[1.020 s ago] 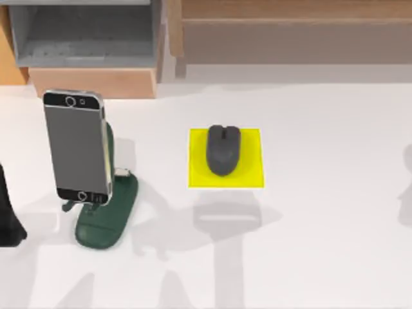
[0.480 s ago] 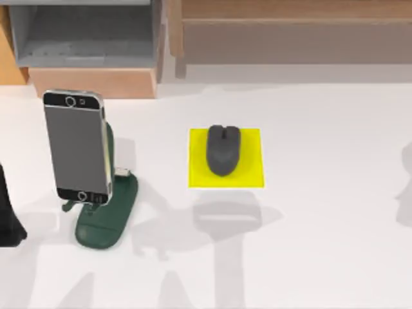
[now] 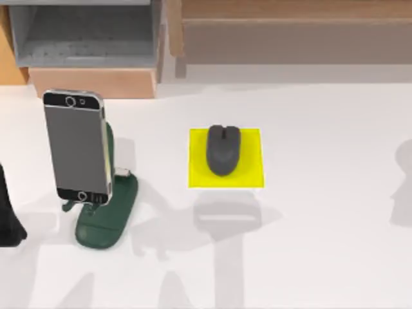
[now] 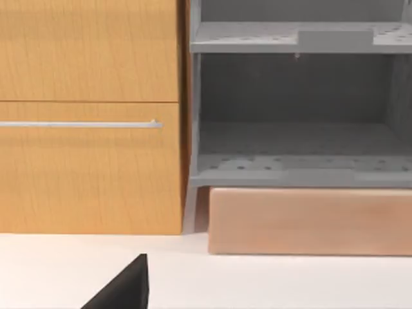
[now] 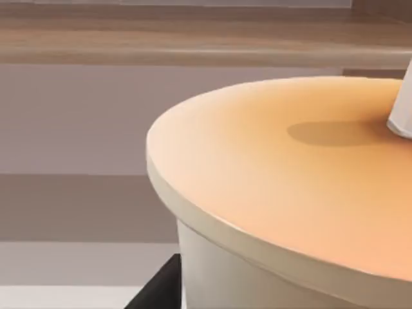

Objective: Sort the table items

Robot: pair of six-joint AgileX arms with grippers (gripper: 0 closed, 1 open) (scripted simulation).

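Main risk: the smartphone [image 3: 75, 147], propped upright on the dark green stand [image 3: 106, 215] at the frame's left, could topple if my left arm [image 3: 8, 215], parked at the left edge just beside it, swings inward. The mouse [image 3: 223, 149] sits on the yellow pad [image 3: 248, 170] at centre of the table [image 3: 322, 244], well apart. I cannot tell either gripper's opening; the right wrist view faces a round orange-topped surface [image 5: 290, 180].

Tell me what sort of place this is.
Probably a rendered office or study desk: a smartphone propped on a dark green stand, a computer mouse on a yellow pad, and wooden drawers beside grey shelving behind the white table.
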